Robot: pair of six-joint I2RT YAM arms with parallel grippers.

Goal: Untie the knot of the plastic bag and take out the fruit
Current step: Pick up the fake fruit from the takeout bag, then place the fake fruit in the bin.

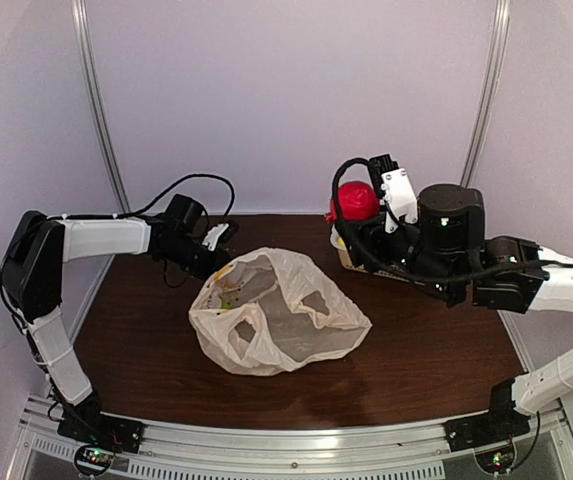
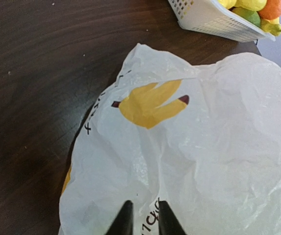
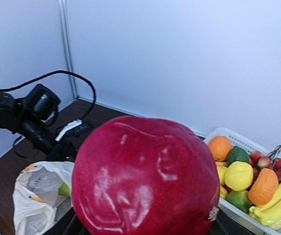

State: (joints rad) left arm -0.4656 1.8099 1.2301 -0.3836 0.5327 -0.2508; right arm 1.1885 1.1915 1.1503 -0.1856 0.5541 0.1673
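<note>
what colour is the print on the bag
Banana print is yellow with dark brown tips; clearest in left wrist view.

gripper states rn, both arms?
Left gripper: slightly open, holding nothing.
Right gripper: closed on the red fruit.

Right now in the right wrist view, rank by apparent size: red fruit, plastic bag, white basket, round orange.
red fruit (nearest the camera, so inflated)
white basket, partly cropped
plastic bag
round orange
</note>
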